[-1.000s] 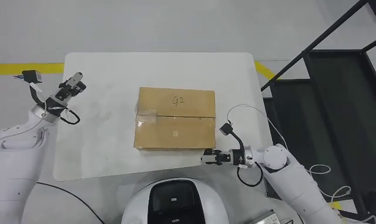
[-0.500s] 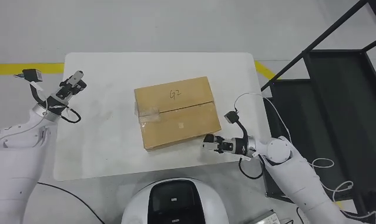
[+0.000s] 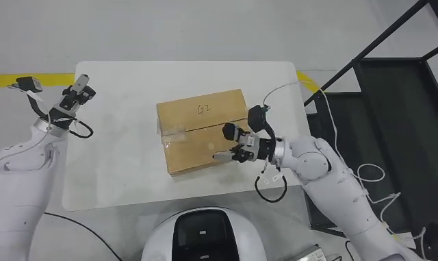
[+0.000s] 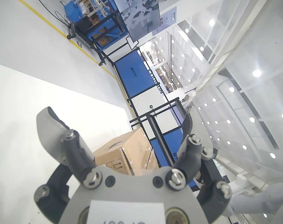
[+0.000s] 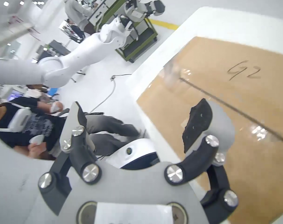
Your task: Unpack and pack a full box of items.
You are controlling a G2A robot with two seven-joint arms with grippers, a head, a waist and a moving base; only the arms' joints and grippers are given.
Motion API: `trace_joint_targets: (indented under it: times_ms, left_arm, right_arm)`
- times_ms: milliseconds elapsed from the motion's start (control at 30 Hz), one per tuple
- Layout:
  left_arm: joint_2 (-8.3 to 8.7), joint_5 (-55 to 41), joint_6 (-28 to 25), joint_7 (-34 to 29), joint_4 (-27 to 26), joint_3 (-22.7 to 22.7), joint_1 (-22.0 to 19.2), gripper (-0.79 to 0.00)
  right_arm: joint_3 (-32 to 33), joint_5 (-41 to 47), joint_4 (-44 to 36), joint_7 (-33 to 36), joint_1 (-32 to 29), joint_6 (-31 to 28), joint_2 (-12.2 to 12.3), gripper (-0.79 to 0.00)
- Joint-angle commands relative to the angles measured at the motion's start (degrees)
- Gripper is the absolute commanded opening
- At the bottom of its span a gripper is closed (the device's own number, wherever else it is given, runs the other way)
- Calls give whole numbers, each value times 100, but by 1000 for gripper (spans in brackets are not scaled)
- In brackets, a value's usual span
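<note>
Right jaws: released and wide apart, holding nothing. They hang just over the near right part of the box point(image 3: 202, 131). One pad point(image 5: 198, 122) is above the cardboard, the other is toward the near edge. I cannot tell if a pad touches the lid.
Left jaws: also released and empty, at the far left edge of the counter point(image 3: 123, 158), well apart from the box.
Box: in the middle of the counter, with both flaps shut. It is turned a little, so its sides do not run along the counter edges. A handwritten mark is on the far flap.
Tape point(image 3: 174, 133): a clear strip along the middle seam, not cut, with a crumpled end at the left side.
Change: one second ago the box lay square to the counter and the right jaws were low at its near right corner. Then the box was turned. Now the right arm point(image 3: 301, 158) has lifted and come in over the lid, while the box kept its new angle. The left arm point(image 3: 41, 134) drifted slightly outward.
Meaning: the turning seems finished, but unpacking has not begun. I think the seam must be opened next.
</note>
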Motion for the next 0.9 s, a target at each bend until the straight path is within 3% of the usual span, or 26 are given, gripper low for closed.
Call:
trace_joint_targets:
  times_ms: [0,100,200,400,767,867]
  left_arm:
    - [-4,-5,27,47,24,-43,4,0]
    - [-11,-13,62,72,62,-84,4,0]
    - [-25,-4,77,219,100,-129,-9,0]
    - [-65,152,207,618,135,-179,-62,0]
    - [-68,157,207,634,136,-181,-64,0]
    - [-68,157,207,634,136,-181,-64,0]
  right_arm:
    - [-316,-1369,18,-686,118,395,-79,0]
    - [-740,-2479,72,-1140,250,1020,-179,0]
    - [-1114,-3203,147,-1471,389,1256,-263,0]
    - [-1404,-4282,173,-2247,541,1127,-324,0]
    - [-1410,-4396,164,-2310,528,1093,-320,0]
    - [-1499,-4682,120,-1968,574,1376,-349,0]
